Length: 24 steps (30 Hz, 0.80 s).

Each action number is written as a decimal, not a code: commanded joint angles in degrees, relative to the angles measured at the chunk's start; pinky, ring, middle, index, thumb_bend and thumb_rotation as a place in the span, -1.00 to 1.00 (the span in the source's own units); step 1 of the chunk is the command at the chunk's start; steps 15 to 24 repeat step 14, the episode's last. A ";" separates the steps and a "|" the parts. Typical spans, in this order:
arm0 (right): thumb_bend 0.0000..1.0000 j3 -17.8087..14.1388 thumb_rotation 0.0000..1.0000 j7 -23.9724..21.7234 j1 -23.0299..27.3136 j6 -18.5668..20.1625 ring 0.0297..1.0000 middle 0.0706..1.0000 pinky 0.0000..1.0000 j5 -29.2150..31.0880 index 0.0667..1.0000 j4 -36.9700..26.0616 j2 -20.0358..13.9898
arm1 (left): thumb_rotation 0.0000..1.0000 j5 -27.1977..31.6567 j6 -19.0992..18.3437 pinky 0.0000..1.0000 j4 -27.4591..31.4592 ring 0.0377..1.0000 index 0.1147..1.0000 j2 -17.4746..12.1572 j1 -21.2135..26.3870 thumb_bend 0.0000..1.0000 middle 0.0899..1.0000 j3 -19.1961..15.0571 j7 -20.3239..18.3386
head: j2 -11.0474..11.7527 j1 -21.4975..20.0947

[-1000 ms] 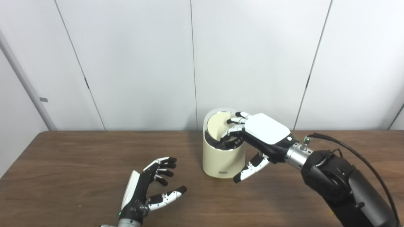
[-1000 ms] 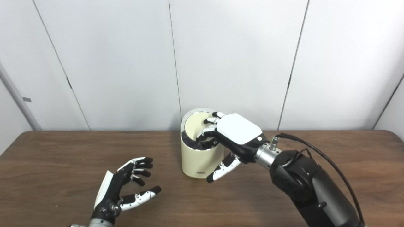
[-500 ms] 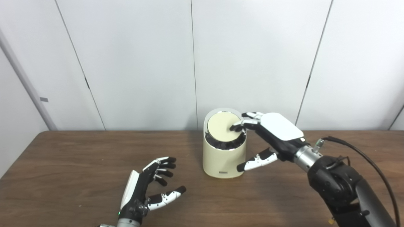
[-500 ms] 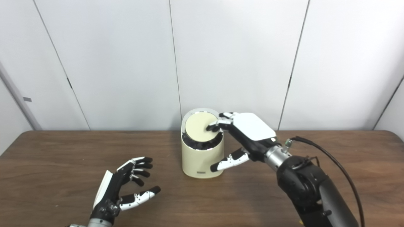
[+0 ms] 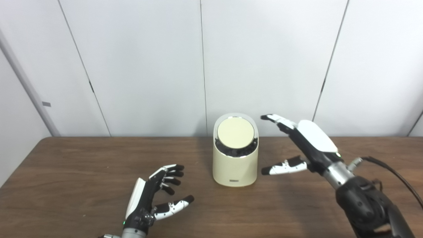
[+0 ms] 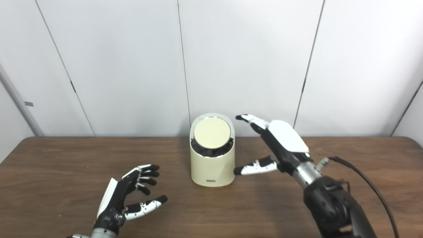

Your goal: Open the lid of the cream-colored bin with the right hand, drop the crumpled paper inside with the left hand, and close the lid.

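- Near the back of the worktop [image 5: 66,172] I see the bin [image 5: 235,165] standing upright, its round lid [image 5: 236,131] closed and tilted toward me.
- My right hand [image 5: 305,142] is raised just right of the bin, clear of it, fingers spread and holding nothing; its thumb points at the bin's side without touching.
- My left hand [image 5: 155,195] sits low at the front left, well apart from the bin, fingers loosely curled, apart and empty.
- I can't see the paper in either view.
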<state>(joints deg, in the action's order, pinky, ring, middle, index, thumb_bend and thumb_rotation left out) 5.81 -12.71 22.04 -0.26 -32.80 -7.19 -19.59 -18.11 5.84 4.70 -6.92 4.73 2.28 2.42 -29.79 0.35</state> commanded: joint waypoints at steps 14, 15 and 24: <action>0.66 -4.18 -0.28 3.78 -8.52 -0.75 0.73 0.88 0.44 9.16 0.90 -1.45 2.01 | -0.76 0.61 2.28 0.00 2.04 0.21 0.41 -1.48 2.50 0.43 0.34 -0.77 0.35 | 0.04 -1.14; 0.66 -4.18 -0.28 3.78 -8.52 -0.75 0.73 0.88 0.44 9.16 0.90 -1.45 2.01 | -0.76 0.61 2.28 0.00 2.04 0.21 0.41 -1.48 2.50 0.43 0.34 -0.77 0.35 | 0.04 -1.14; 0.66 -4.18 -0.28 3.78 -8.52 -0.75 0.73 0.88 0.44 9.16 0.90 -1.45 2.01 | -0.76 0.61 2.28 0.00 2.04 0.21 0.41 -1.48 2.50 0.43 0.34 -0.77 0.35 | 0.04 -1.14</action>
